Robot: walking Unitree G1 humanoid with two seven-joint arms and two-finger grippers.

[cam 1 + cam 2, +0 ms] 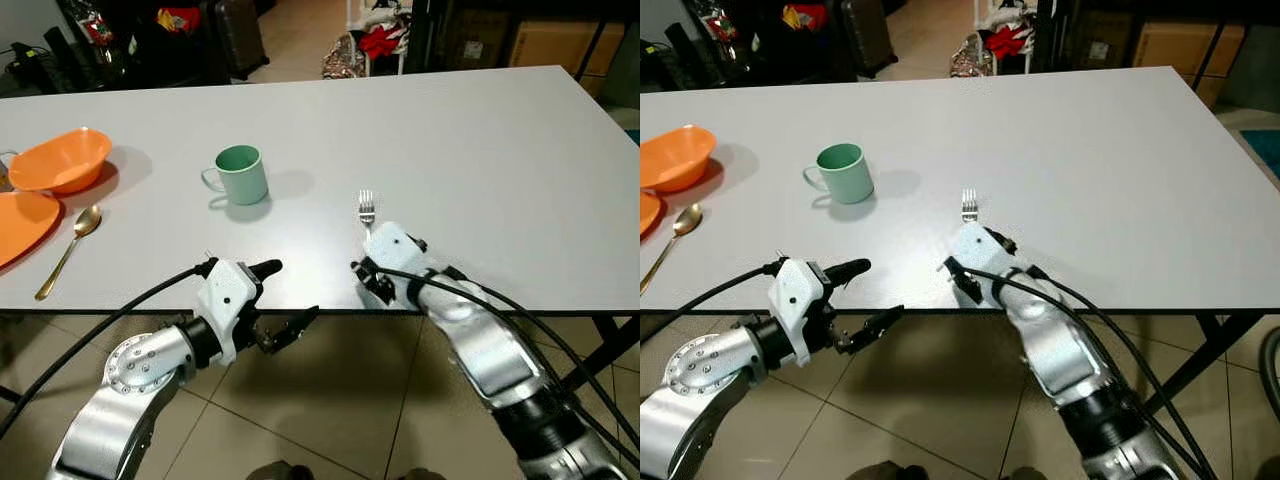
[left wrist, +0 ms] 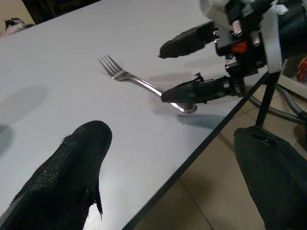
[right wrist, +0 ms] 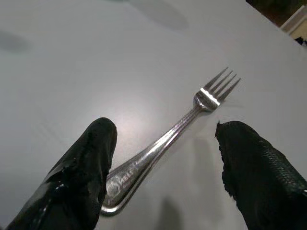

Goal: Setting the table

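Steel fork (image 1: 366,209) lies flat at centre frame on the white table (image 1: 480,170), handle between the right tool's (image 3: 163,167) spread fingers; laying cutlery seemingly underway, next needing closure, left tool (image 1: 283,303) open, idle.

Fork (image 3: 163,139): polished, glossy metal
Table (image 1: 480,150): smooth, matt grey-white
Spoon (image 1: 68,248): shiny gold-toned metal
Bowl (image 1: 62,160): smooth orange plastic
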